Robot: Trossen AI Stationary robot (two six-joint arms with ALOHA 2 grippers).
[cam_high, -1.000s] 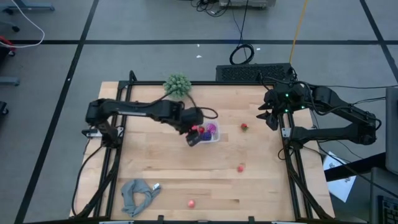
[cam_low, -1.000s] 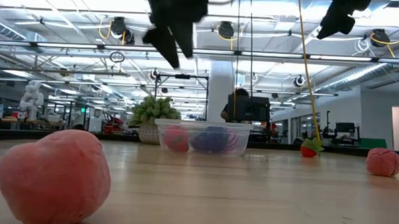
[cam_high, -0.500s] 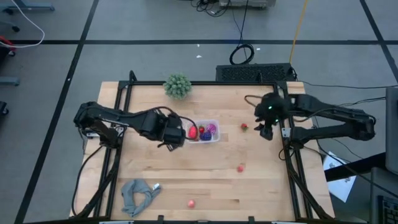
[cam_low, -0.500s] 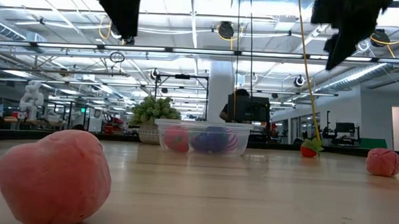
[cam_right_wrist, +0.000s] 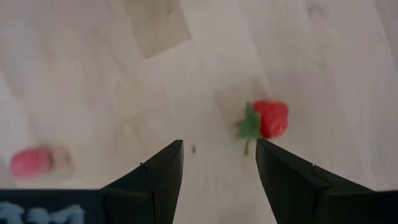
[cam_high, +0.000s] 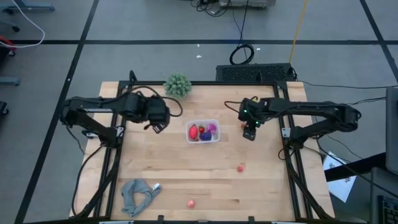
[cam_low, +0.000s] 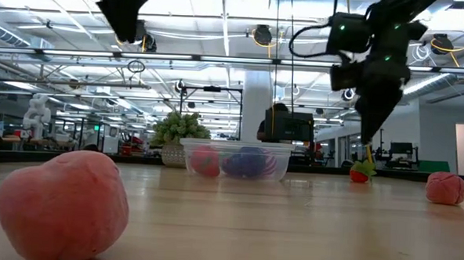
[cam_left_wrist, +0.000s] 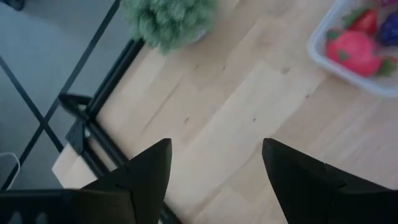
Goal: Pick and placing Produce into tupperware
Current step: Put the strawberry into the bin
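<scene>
The clear tupperware [cam_high: 214, 138] stands mid-table with red, purple and magenta produce inside [cam_high: 202, 131]. A red strawberry with a green cap [cam_right_wrist: 268, 119] lies on the wood to its right. My right gripper [cam_right_wrist: 219, 162] hangs open above and just beside the strawberry, pointing steeply down [cam_low: 371, 127]. A pink piece [cam_high: 240, 167] lies nearer the front, and another [cam_high: 191, 203] lies by the near edge. My left gripper [cam_high: 155, 122] is open and empty, raised to the left of the tupperware [cam_left_wrist: 348, 59].
A green bushy ball [cam_high: 177, 84] stands at the far edge and a grey cloth [cam_high: 138, 193] lies at the near left corner. Black frame rails [cam_high: 119, 118] run along both table sides. Bare wood lies between the tupperware and the near edge.
My left gripper has drawn back from over the tupperware toward the table's left edge, rising and tipping less steeply. My right gripper has come down over the strawberry. Both stay open.
</scene>
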